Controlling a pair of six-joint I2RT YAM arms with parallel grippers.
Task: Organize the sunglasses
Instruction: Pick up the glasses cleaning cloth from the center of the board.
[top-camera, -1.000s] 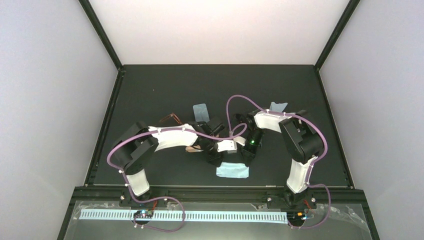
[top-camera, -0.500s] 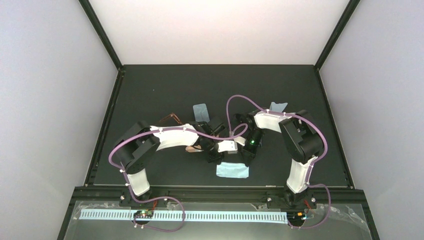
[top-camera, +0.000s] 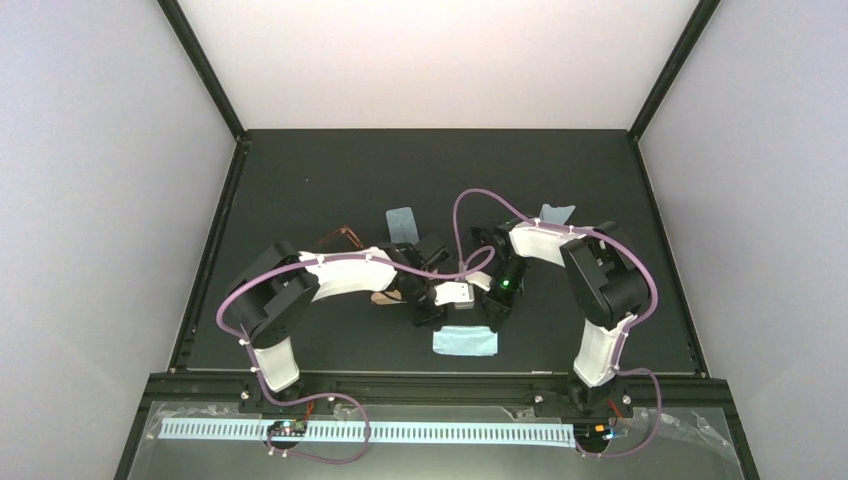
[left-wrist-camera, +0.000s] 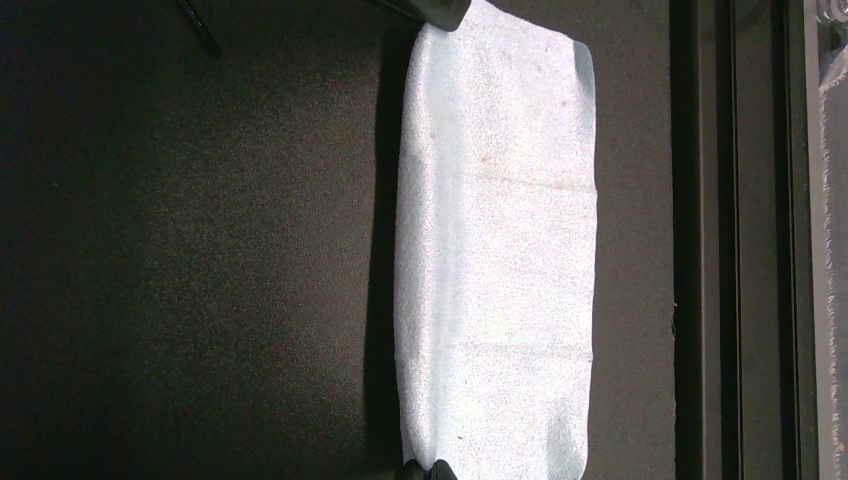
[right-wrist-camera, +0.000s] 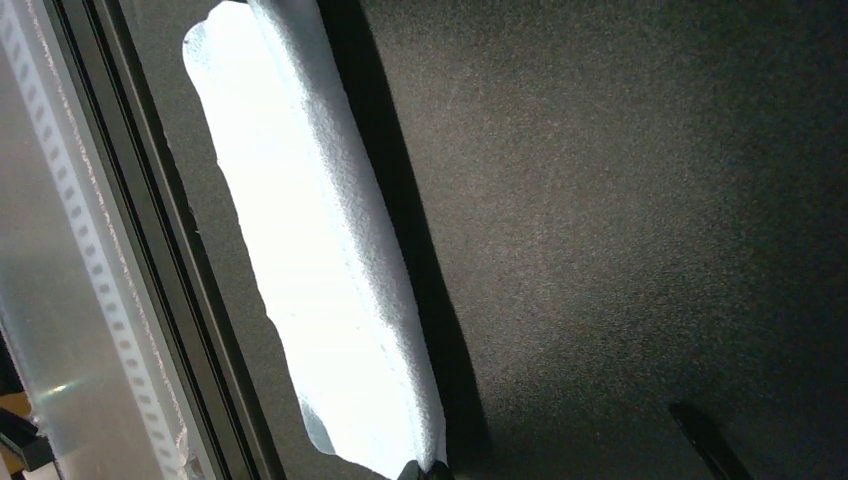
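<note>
Sunglasses (top-camera: 338, 238) seen from above only, cloth (left-wrist-camera: 495, 250) in wrist views, left hand (left-wrist-camera: 425, 469), right hand (right-wrist-camera: 420, 469) clenched

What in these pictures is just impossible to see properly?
1. Top view: the left arm and right arm meet mid-table and cover whatever lies under them.
2. Top view: the reddish-brown sunglasses are tiny and close against the left arm; folded or not, unclear.
3. Wrist views: left gripper and right gripper are cut off by the bottom edge; only shut tips show.

Two arms (top-camera: 340, 272) (top-camera: 592, 275), three cloths (top-camera: 465, 341) (top-camera: 556, 213), two cases (top-camera: 402, 220) (top-camera: 383, 297), one brown sunglasses pair (top-camera: 340, 238).
</note>
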